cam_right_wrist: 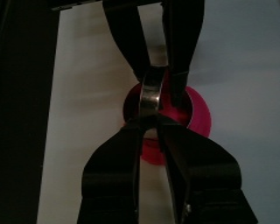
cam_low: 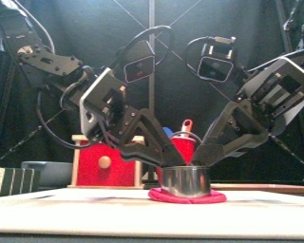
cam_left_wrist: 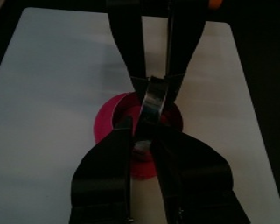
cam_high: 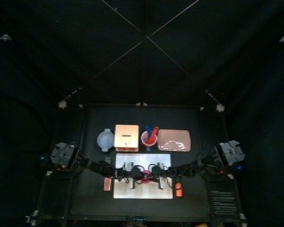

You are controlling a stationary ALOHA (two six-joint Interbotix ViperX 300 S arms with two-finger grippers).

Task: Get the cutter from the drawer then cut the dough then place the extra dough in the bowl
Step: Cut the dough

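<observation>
- i'm pinching the cutter [cam_low: 184, 177] rim with left end effector [cam_left_wrist: 149, 131] and right end effector [cam_right_wrist: 154, 122], jaws nearly closed.
- i'm aiming for a level, straight push through the dough [cam_low: 186, 197].

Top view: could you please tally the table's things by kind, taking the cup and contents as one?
White cutting board: 1
Red dough: 1
Metal cutter: 1
Wooden box: 1
Blue-grey bowl: 1
Red cup: 1
Pink tray: 1
Salmon-pink block: 1
Orange piece: 1
Total: 9

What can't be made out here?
Whether the flat pink dough disc is cut through: the wall of the round metal cutter hides it, every view.
Contents of blue-grey bowl: too small, top view.
Pale wooden box: drawer open or shut; head-on in front view, tiny in top view.
</observation>
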